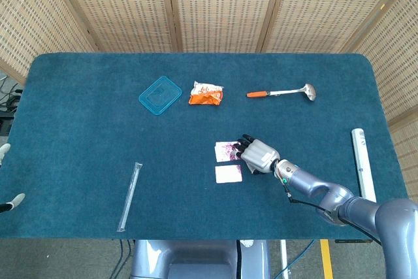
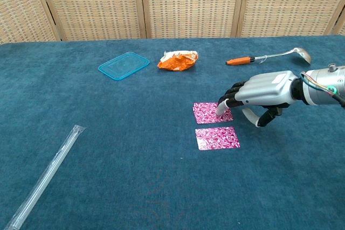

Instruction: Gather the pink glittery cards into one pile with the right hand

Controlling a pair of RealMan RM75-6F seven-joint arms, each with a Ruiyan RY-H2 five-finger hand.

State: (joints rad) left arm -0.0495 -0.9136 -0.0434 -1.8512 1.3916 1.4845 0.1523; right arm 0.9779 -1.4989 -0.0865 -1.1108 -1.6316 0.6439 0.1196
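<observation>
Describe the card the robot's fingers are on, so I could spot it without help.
On the blue table, look right of centre, where two pink glittery cards lie one behind the other. It is the far card, towards the orange packet; only it has the right hand fingertips on its right edge.

No text, label, brand or number can be read anywhere; the orange snack packet (image 2: 178, 60) at the far side of the counter (image 2: 108, 149) carries print too small and blurred to make out.
</observation>
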